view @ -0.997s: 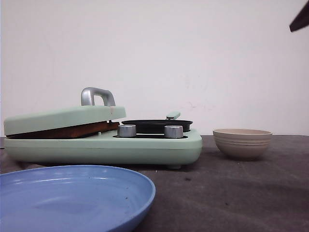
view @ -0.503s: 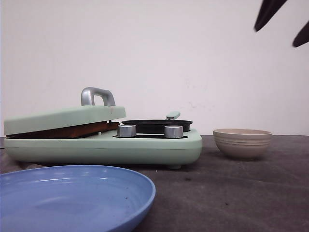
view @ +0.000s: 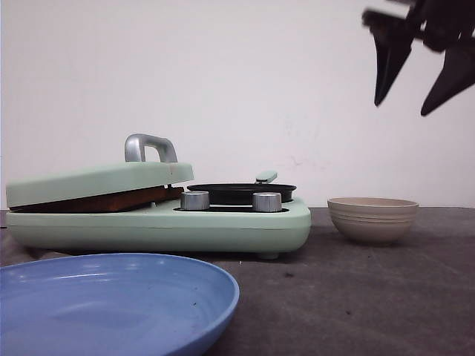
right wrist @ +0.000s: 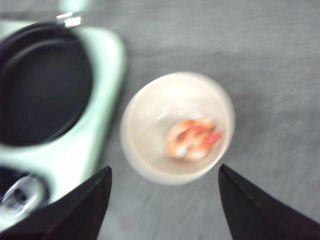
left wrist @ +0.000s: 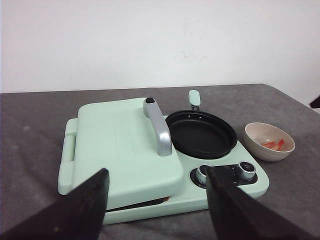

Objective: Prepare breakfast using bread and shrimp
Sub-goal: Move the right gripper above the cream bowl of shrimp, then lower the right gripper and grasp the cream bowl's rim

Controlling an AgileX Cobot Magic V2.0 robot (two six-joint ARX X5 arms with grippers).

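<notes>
The small orange-pink shrimp [right wrist: 192,138] are lying in the round beige ceramic bowl [view: 372,219], just beside the mint-green breakfast cooker [view: 159,215] on the grey table [view: 356,297]; my right gripper [view: 416,87] is hanging high above that bowl, fingers pointing down and spread apart, touching nothing; my left gripper [left wrist: 156,200] is hovering in front of the cooker, jaws likewise wide and empty; brown crust of the bread [view: 100,201] is showing under the cooker's tilted lid [left wrist: 120,145]; beside it is sitting the black round pan [left wrist: 201,134]; a blue plastic plate [view: 111,302] is lying nearest.
</notes>
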